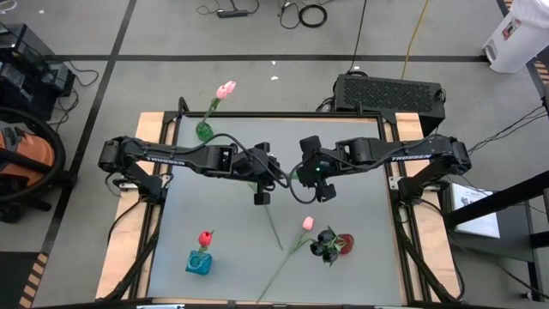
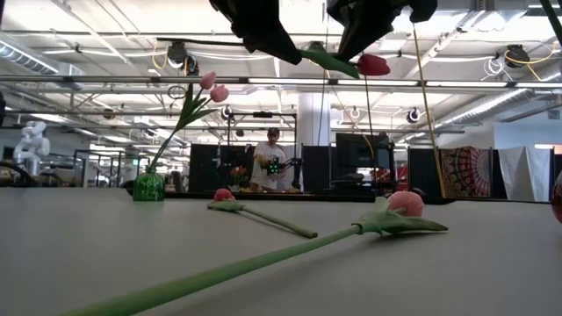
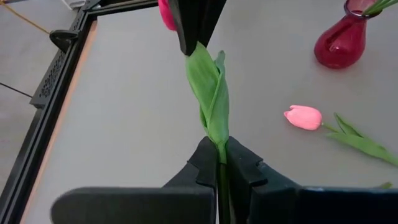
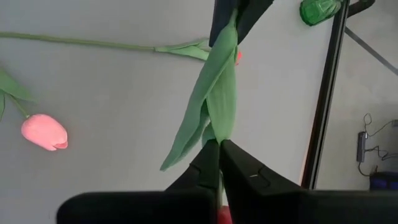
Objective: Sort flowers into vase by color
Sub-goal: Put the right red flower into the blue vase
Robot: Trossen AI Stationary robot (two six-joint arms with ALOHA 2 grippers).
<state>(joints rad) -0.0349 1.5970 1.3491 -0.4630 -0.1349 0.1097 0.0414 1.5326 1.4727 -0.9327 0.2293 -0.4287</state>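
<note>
Where the table's near edge runs, a blue vase (image 1: 198, 263) stands close to the near left corner with one red tulip (image 1: 205, 238) in it, and a dark red vase (image 1: 343, 245) stands toward the near right with black flowers (image 1: 325, 244) at its mouth. Between them a pink tulip (image 1: 307, 223) lies flat, its long green stem slanting down to the near edge; a second loose stem (image 1: 273, 225) lies just beside it, nearer the middle. Above the table's centre both arms meet on a single tulip held in the air: the left gripper (image 3: 221, 160) is closed on its stem just below the leaves, and the right gripper (image 4: 220, 155) is likewise clamped on the same flower (image 2: 373, 64), whose red head shows in the low view just beside the right gripper's fingertips. At the far edge, near the far left corner, a green vase (image 1: 204, 130) holds two pink tulips (image 1: 226, 89) that lean outward past the table's frame.
</note>
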